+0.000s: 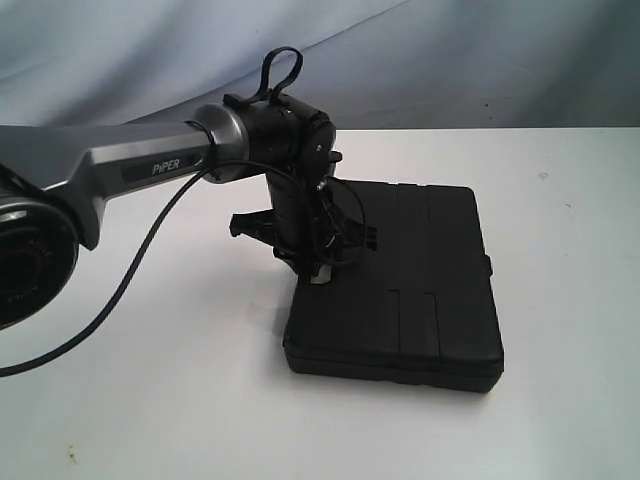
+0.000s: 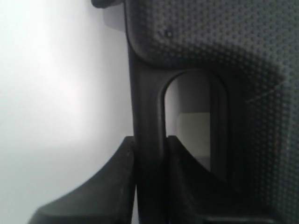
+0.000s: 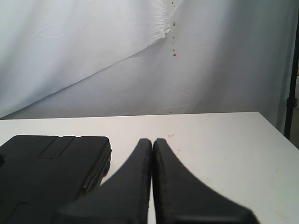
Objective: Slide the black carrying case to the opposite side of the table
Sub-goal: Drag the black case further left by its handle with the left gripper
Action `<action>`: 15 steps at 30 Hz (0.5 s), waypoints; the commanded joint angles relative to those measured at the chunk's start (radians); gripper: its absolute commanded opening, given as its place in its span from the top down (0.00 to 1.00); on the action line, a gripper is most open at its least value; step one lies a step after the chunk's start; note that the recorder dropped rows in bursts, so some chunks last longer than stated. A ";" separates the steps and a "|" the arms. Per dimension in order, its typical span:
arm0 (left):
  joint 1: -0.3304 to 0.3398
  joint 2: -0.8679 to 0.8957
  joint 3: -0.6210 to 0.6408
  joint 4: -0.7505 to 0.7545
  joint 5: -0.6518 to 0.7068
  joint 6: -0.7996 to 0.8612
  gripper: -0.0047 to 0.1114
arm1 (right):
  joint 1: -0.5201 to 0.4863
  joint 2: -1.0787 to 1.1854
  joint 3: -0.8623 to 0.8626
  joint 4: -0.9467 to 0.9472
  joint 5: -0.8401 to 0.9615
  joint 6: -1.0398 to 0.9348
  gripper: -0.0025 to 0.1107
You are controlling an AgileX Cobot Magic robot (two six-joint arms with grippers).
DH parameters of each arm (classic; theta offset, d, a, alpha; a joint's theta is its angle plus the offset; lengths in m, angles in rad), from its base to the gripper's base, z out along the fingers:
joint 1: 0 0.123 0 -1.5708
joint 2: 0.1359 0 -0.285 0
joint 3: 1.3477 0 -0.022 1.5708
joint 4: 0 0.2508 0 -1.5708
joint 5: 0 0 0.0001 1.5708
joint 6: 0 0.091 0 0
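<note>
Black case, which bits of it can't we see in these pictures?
- Exterior view: the left gripper and its arm hide the handle side of the black case.
- Left wrist view: too close; only the handle and a bumpy patch show, and the edges cut off the rest.
- Right wrist view: the picture's edge cuts the case off, and the shut right gripper covers part.

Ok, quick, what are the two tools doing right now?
Left tool: closed on the handle of the black case.
Right tool: closed, holding nothing.

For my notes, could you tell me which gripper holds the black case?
The left gripper: its fingers clamp the handle of the carrying case. The right gripper is shut on nothing.
</note>
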 commanded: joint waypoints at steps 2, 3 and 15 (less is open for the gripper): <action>0.035 -0.006 0.001 0.007 0.047 0.053 0.96 | -0.006 -0.006 0.004 0.002 0.000 0.000 0.98; 0.042 -0.011 0.001 0.009 0.049 0.055 0.96 | -0.006 -0.006 0.004 0.002 0.000 0.000 0.98; 0.100 -0.066 0.111 -0.003 -0.015 0.071 0.96 | -0.006 -0.006 0.004 0.002 0.000 0.000 0.98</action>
